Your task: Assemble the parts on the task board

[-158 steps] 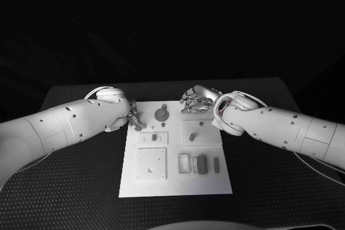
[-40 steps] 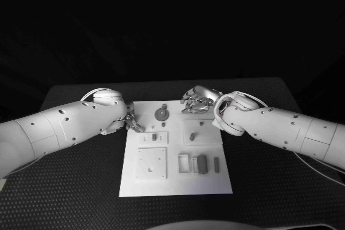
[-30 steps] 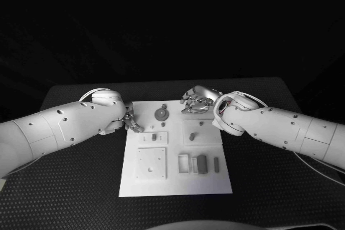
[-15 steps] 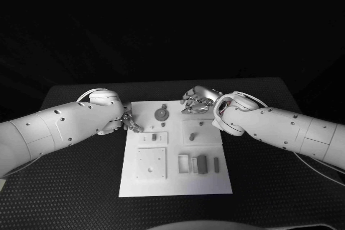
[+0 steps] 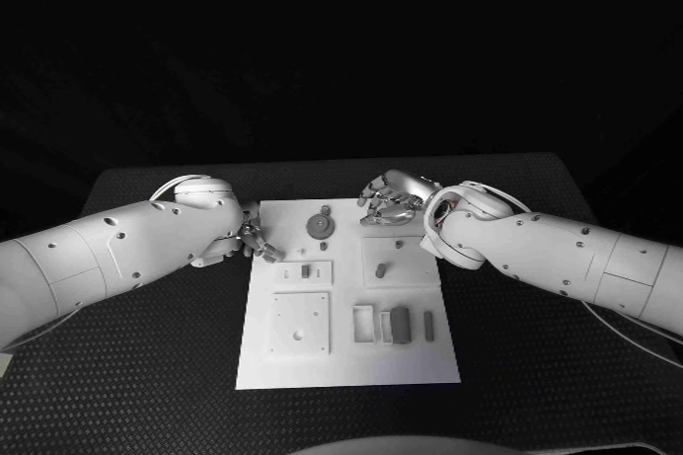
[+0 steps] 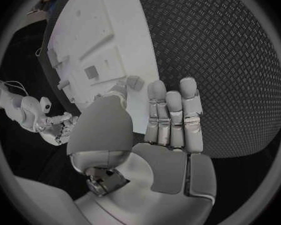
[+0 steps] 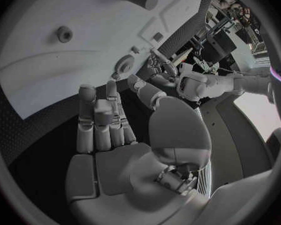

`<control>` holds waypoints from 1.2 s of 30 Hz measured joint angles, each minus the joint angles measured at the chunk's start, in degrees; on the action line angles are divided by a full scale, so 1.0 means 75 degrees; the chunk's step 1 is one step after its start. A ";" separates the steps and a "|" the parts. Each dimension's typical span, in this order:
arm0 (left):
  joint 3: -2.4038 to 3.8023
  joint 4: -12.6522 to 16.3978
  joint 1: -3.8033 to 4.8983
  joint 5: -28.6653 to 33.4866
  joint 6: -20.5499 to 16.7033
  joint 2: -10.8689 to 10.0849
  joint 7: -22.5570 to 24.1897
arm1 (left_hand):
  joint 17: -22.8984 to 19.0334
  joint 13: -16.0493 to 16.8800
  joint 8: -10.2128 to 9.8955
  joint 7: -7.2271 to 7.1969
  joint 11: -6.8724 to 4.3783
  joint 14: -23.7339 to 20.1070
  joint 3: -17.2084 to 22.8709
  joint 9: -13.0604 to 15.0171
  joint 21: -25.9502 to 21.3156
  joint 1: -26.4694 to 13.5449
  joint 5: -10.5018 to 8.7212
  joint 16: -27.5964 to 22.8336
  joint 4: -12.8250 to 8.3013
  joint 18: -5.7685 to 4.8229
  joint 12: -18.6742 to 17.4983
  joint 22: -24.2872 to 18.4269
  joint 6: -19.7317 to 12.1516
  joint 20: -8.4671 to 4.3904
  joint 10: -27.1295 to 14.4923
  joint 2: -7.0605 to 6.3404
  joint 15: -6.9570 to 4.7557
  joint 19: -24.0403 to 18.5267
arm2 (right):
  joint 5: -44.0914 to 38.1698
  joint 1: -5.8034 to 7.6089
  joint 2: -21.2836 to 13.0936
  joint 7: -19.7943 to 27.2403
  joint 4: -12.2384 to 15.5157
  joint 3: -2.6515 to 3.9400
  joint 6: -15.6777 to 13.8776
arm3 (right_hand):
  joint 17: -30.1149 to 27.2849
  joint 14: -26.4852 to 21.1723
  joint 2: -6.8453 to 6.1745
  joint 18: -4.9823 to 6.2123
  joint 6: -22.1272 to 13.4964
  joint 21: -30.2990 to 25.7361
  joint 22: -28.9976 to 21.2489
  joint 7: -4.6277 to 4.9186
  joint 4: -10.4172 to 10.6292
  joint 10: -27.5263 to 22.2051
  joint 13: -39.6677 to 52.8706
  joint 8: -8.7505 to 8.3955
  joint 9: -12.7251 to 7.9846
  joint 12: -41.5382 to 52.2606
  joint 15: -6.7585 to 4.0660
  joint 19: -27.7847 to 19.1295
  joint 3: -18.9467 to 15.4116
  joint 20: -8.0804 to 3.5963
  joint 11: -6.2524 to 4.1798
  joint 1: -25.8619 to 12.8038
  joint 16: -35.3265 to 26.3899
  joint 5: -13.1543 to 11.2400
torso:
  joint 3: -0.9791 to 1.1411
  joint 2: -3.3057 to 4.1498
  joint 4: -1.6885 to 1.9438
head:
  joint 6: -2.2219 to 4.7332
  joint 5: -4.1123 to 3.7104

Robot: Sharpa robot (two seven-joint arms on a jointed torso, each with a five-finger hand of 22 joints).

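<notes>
Left robot hand [image 5: 254,240] at task board [image 5: 348,366] edge

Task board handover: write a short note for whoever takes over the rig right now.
Left hand: at the task board's far left corner, fingers apart, holding nothing.
Right hand: over the board's far right edge, fingers curled; whether it holds a part is unclear.
Gear lies at the board's far end. A peg stands mid-board. Small blocks lie in the near right area.
Done: cannot tell.
Left: placing the loose blocks.
</notes>
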 measured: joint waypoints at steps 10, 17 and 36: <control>-0.0004 0.0075 -0.0002 -0.0041 0.0002 -0.0022 -0.0008 | 0.0000 0.0000 -0.0008 0.0005 -0.0001 -0.0002 0.0064 0.0000 -0.0027 -0.0040 0.0000 0.0000 0.0001 0.0001 0.0000 -0.0001 -0.0005 0.0012 0.0000 -0.0040 0.0001 -0.0012 | 0.0000 -0.0019 0.0006 0.0000 -0.0009 0.0000 0.0001 | 0.0000 0.0003 0.0000 0.0001 -0.0003 0.0000 0.0000 0.0000 0.0000 0.0000 0.0000 0.0000 0.0000 0.0000 0.0003 0.0000 0.0000 0.0000 0.0000 0.0000 0.0000 0.0000 | 0.0002 0.0000 -0.0001 | -0.0011 0.0003; -0.0010 0.0154 -0.0009 -0.0123 -0.0016 -0.0042 0.0007 | 0.0001 0.0001 -0.0006 0.0006 -0.0001 -0.0012 0.0064 0.0000 -0.0028 -0.0040 0.0000 0.0000 0.0001 0.0001 0.0000 -0.0001 -0.0006 0.0012 0.0001 -0.0040 0.0011 -0.0012 | 0.0000 -0.0035 0.0012 0.0000 -0.0014 0.0000 0.0002 | 0.0000 0.0014 0.0000 0.0001 -0.0014 0.0000 0.0000 -0.0012 0.0000 0.0000 0.0000 0.0000 0.0000 0.0000 0.0013 0.0000 0.0000 0.0001 -0.0001 0.0000 0.0000 0.0000 | 0.0002 0.0000 -0.0001 | -0.0014 0.0008; -0.0009 0.0205 -0.0015 -0.0260 -0.0105 -0.0059 0.0065 | 0.0001 0.0001 0.0010 -0.0003 -0.0028 -0.0056 0.0308 -0.0042 -0.0028 0.0847 0.0003 0.0000 -0.0393 0.0003 -0.0001 0.0001 -0.0051 0.0026 -0.0026 0.0072 -0.0027 -0.0026 | 0.0000 -0.0043 0.0011 0.0000 -0.0016 0.0000 0.0004 | 0.0000 -0.0005 0.0000 0.0002 -0.0012 0.0000 0.0000 -0.0017 0.0000 -0.0002 0.0000 0.0000 0.0000 0.0000 -0.0005 -0.0012 0.0000 0.0013 -0.0002 0.0000 0.0000 0.0000 | -0.0003 0.0001 0.0001 | -0.0029 0.0022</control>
